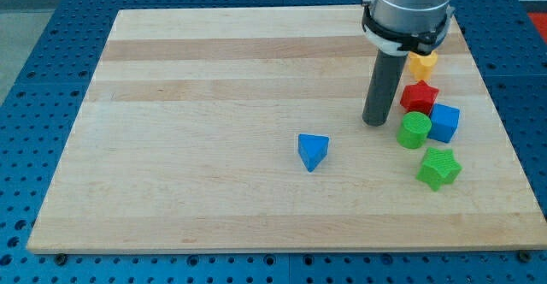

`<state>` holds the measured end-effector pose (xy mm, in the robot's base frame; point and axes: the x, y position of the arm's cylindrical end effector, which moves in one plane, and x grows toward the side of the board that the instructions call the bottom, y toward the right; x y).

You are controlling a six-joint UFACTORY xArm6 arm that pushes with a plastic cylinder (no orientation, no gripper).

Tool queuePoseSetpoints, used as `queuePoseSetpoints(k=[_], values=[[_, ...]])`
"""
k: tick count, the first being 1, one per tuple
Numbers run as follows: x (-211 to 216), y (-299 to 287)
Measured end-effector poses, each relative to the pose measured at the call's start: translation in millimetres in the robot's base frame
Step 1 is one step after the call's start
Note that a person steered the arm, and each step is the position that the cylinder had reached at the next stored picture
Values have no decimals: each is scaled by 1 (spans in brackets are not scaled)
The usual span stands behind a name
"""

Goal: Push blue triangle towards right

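The blue triangle lies near the middle of the wooden board, a little towards the view's bottom. My tip rests on the board up and to the right of the triangle, apart from it by a clear gap. The tip stands just left of a cluster of blocks at the view's right.
At the view's right sit a yellow block, a red star block, a green cylinder, a blue cube and a green star block. The board's right edge lies just beyond them.
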<state>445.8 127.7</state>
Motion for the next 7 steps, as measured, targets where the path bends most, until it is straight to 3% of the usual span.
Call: queuePoseSetpoints(k=[1, 7], values=[[0, 22], [20, 27]])
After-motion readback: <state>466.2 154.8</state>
